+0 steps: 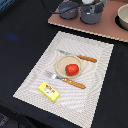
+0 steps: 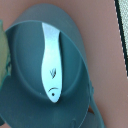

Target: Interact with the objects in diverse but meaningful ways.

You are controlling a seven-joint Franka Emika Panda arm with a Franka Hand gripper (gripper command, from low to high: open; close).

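A grey pot stands on the pink board at the back, and a second grey pot stands beside it toward the exterior view's left. My gripper hangs right above the first pot; its fingers are not distinguishable. The wrist view looks straight down into this pot, where a white fish-shaped piece lies on the bottom. A red tomato sits on a beige plate on the striped placemat. A yellow box lies on the mat's near corner. The sausage is not in view.
A knife and a fork, both with wooden handles, lie on either side of the plate. Another round vessel stands at the board's edge on the exterior view's right. The table surface is dark.
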